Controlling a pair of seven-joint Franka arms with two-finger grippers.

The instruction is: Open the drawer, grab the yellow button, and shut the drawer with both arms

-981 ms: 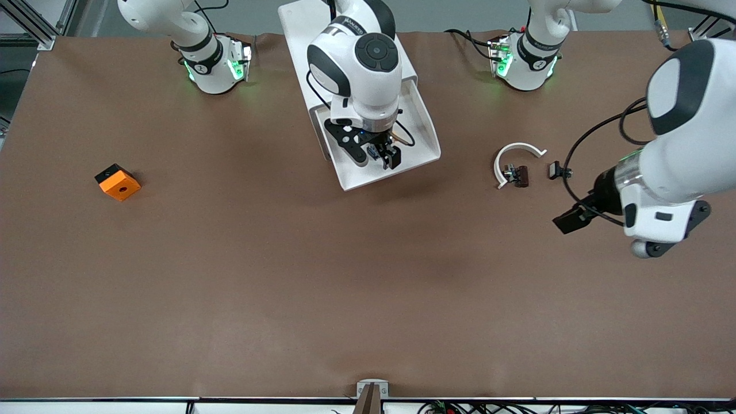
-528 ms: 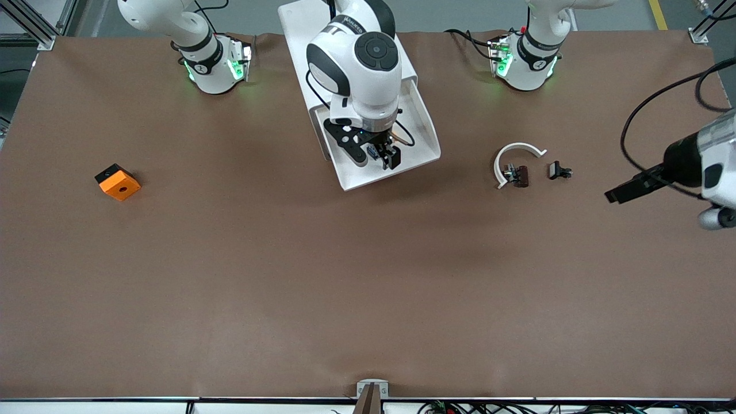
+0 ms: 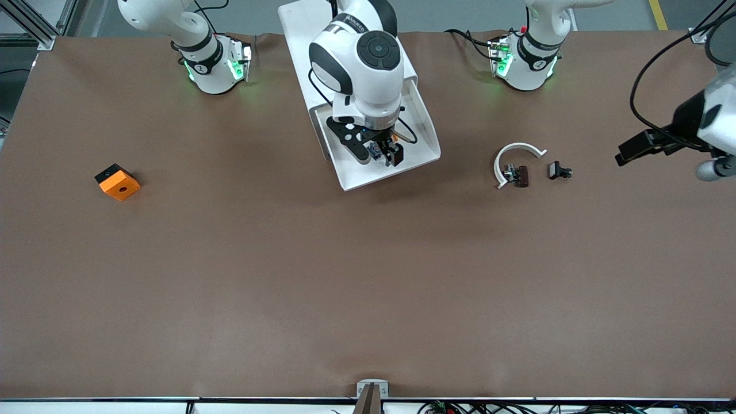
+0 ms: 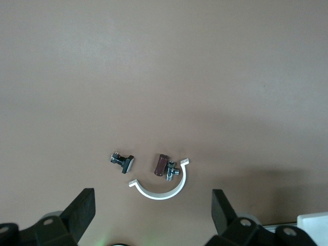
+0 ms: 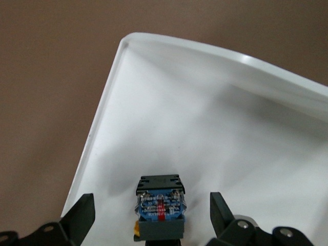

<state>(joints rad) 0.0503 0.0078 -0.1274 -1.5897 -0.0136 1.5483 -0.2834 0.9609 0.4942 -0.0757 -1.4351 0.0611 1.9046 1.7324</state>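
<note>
Your right pincer (image 3: 384, 154) is down in the open drawer (image 3: 422, 135), its fingers apart on either side of the button (image 5: 159, 207).

In your right wrist view the button lies on the white drawer floor between the spread fingers (image 5: 81, 218), not gripped. Your left pincer (image 4: 154, 215) hangs with its fingers wide apart and holding nothing, toward the left arm's end of the table (image 3: 287, 276), over bare table near a white curved clip (image 3: 516, 154), a small brown part (image 3: 521, 176) and a small black part (image 3: 558, 171). An orange block (image 3: 118, 182) sits toward the right arm's end.
</note>
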